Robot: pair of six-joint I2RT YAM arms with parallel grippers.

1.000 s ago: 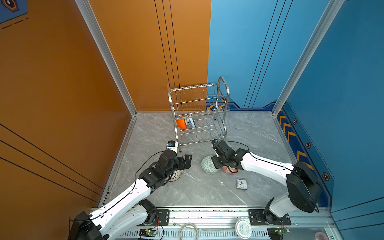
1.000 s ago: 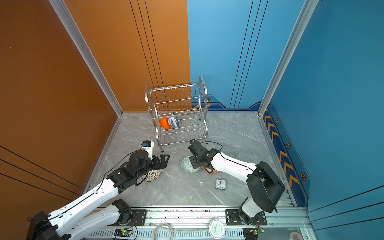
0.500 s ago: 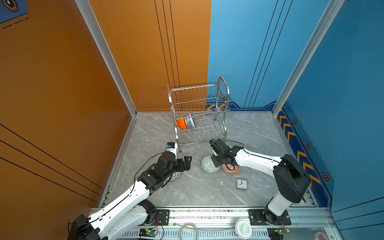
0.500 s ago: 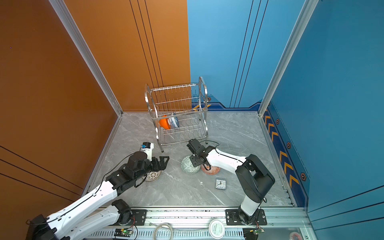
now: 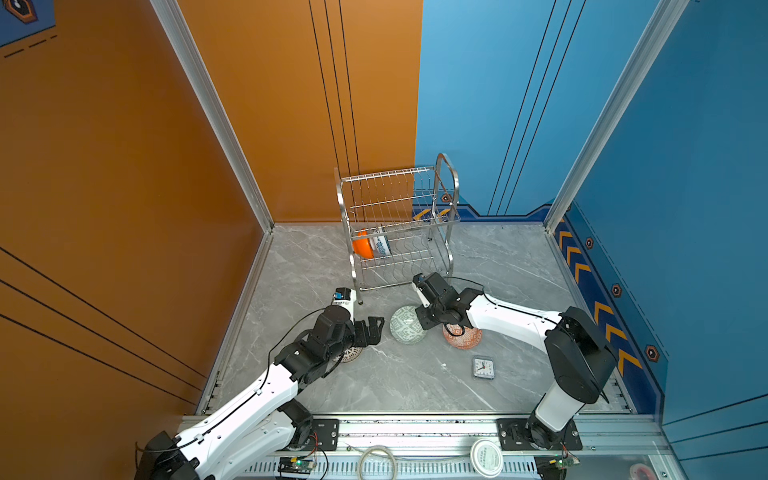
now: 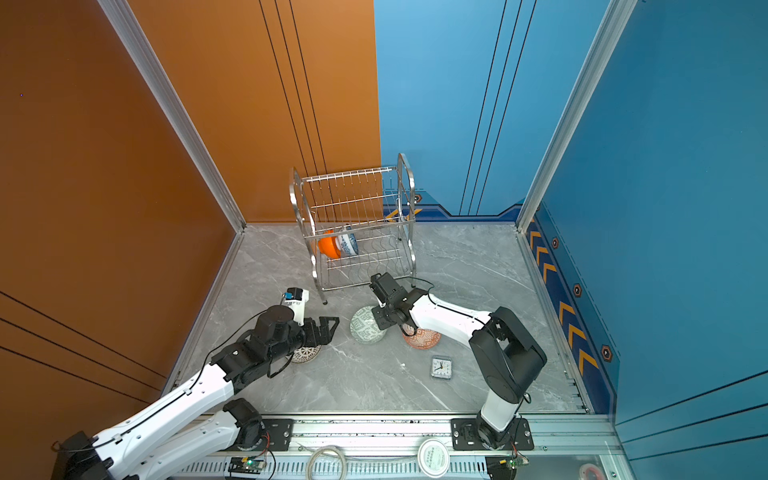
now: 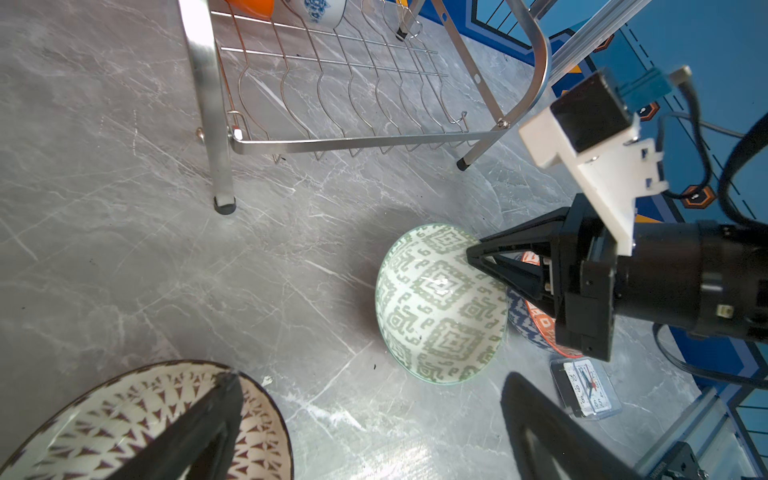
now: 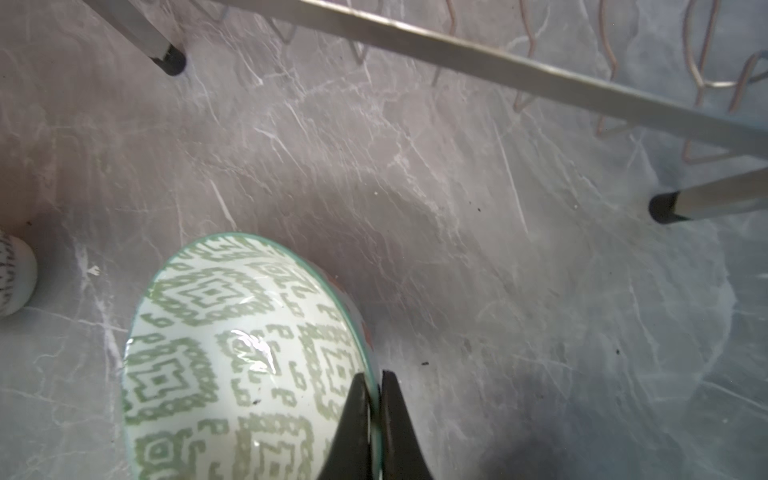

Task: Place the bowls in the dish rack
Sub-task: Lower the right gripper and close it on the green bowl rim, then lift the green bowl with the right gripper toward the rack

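While left gripper (image 5: 377, 331) gapes wide, right gripper (image 8: 376, 386) pinches rim of tilted white green-patterned bowl (image 8: 232, 353).

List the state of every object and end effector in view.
Rack, upright, partly loaded.
Orange bowl, on edge in rack.
Blue bowl, on edge in rack.
Green bowl, tilted, rim pinched.
Red bowl, upright on table.
Black bowl, upright on table.
Clock, face up on table.
Left end effector, open, empty.
Right end effector, shut on green bowl.

The silver wire dish rack (image 5: 405, 230) holds a glossy orange bowl (image 5: 360, 246) and a blue-patterned bowl (image 5: 381, 245) on edge in its lower tier. On the table (image 5: 316, 266) in front, the green-patterned bowl (image 5: 407, 328) lies tilted, while the orange-red-patterned bowl (image 5: 465, 340) and black-lattice bowl (image 5: 351, 354) sit upright.
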